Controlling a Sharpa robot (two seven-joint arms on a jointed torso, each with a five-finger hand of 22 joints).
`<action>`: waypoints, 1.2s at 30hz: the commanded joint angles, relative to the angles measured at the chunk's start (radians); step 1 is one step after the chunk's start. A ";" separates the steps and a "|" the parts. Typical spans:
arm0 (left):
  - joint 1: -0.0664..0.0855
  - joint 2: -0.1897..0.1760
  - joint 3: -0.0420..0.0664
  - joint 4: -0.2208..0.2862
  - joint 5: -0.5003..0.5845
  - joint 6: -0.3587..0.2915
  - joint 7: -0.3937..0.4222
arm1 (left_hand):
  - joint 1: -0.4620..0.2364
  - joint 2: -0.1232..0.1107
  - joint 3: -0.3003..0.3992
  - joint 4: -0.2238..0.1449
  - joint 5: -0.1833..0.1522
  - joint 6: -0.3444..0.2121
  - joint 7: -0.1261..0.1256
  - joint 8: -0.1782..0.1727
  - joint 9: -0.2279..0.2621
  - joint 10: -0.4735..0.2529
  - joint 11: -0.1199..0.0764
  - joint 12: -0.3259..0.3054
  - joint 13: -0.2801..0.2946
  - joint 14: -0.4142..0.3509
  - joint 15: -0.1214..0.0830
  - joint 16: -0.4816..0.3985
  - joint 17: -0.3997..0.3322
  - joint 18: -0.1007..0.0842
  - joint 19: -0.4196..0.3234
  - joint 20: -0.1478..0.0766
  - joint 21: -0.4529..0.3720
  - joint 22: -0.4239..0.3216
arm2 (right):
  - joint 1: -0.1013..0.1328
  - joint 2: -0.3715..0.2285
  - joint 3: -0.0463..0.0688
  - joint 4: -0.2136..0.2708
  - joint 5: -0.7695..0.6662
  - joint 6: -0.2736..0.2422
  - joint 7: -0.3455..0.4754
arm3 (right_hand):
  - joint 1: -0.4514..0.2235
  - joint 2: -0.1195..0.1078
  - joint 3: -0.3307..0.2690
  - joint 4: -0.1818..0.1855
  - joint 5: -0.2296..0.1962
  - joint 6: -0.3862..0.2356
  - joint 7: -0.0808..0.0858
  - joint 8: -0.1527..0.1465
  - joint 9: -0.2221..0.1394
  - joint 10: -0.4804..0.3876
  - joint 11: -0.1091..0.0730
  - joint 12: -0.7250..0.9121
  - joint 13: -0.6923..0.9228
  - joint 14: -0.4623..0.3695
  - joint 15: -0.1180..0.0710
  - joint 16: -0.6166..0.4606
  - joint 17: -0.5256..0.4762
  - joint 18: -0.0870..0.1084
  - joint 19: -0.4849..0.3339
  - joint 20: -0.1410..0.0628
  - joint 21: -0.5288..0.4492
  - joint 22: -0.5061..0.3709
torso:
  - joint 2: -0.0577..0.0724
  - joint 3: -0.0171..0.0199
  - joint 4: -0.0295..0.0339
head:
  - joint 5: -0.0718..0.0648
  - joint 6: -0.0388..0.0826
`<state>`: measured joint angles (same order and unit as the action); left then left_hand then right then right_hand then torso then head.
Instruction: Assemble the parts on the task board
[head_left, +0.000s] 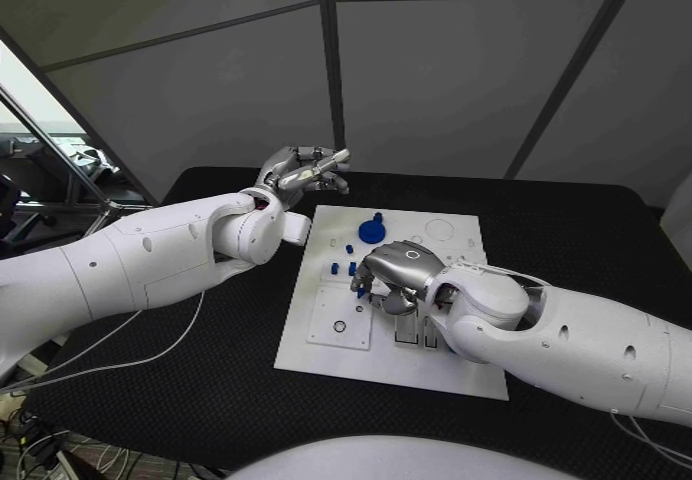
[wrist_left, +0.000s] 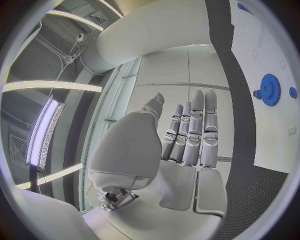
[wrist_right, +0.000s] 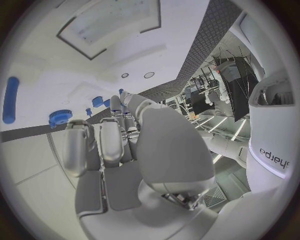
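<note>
White task board (head_left: 447, 350) at centre frame on a black, finely textured table (head_left: 173, 400), dotted with small blue parts (head_left: 351, 268) and topped near its upper edge by a blue gear (head_left: 374, 230). Silver on both the left hand (head_left: 300, 171), upper centre, and the right hand (head_left: 391, 275), mid-frame, each on a glossy white arm. Grey wall panels behind, split by dark seams.
</note>
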<state>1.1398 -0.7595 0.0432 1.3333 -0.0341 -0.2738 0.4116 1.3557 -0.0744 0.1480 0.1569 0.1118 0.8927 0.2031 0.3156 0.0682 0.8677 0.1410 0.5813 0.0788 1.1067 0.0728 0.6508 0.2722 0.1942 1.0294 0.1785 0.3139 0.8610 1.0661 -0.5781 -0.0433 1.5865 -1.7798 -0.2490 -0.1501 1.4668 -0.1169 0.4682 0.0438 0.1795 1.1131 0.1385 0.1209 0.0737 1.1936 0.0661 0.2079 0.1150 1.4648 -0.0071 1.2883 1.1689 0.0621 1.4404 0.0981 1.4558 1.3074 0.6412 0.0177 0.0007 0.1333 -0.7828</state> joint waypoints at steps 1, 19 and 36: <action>0.002 0.003 0.001 0.002 -0.023 -0.026 0.016 | -0.042 -0.004 0.000 0.029 0.008 -0.014 -0.003 0.009 -0.001 0.014 -0.007 0.029 0.014 0.050 -0.009 0.049 0.049 -0.014 0.031 -0.010 0.044 0.035 | 0.001 0.005 0.000 -0.003 -0.012 0.023 0.013 | -0.013 0.002 0.004 -0.003 0.004 0.003 0.006 0.002 0.000 0.006 0.003 -0.007 -0.002 0.042 -0.004 0.003 -0.001 -0.020 0.002 0.000 0.004 0.106 | 0.000 -0.0003 0.0009 | 0.003 -0.003; 0.002 0.008 0.001 0.005 -0.064 -0.052 0.011 | -0.123 -0.030 0.068 0.061 0.008 -0.070 -0.009 0.116 0.001 -0.039 -0.017 0.259 0.151 0.089 -0.016 0.471 0.557 -0.014 -0.036 -0.017 0.307 0.324 | -0.004 0.013 -0.001 -0.011 -0.005 0.063 0.034 | -0.017 0.001 0.004 -0.003 0.004 0.002 0.006 0.000 0.000 0.006 0.004 -0.008 -0.002 0.042 -0.003 0.004 0.000 -0.020 0.003 0.001 0.004 0.107 | -0.001 -0.0010 0.0003 | 0.013 -0.015; 0.002 0.006 0.001 0.004 -0.066 -0.054 0.000 | -0.125 -0.031 0.069 0.061 0.007 -0.075 -0.008 0.121 0.001 -0.048 -0.016 0.266 0.156 0.073 -0.015 0.459 0.539 -0.014 -0.040 -0.017 0.314 0.333 | -0.005 0.013 -0.002 -0.020 -0.012 0.092 0.028 | -0.018 0.001 0.004 -0.004 0.004 0.002 0.006 0.000 0.000 0.006 0.004 -0.008 -0.002 0.042 -0.003 0.004 0.000 -0.020 0.003 0.001 0.004 0.107 | -0.001 -0.0008 -0.0001 | 0.014 -0.020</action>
<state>1.1396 -0.7536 0.0431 1.3361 -0.0928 -0.3243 0.4102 1.2410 -0.1038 0.2126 0.2180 0.1196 0.8271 0.1947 0.4317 0.0686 0.8278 0.1240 0.8405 0.2332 1.1869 0.0558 1.1151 0.8128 0.1933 0.9982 0.1610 0.6223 1.1925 1.0601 -0.5656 -0.0454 1.5669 -1.7832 -0.1746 -0.1280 1.4589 -0.1169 0.4682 0.0438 0.1794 1.1146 0.1403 0.1158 0.0726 1.1935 0.0661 0.2038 0.1145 1.4649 -0.0071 1.2882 1.1690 0.0622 1.4403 0.0981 1.4558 1.3073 0.6406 0.0168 0.0007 0.1477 -0.8027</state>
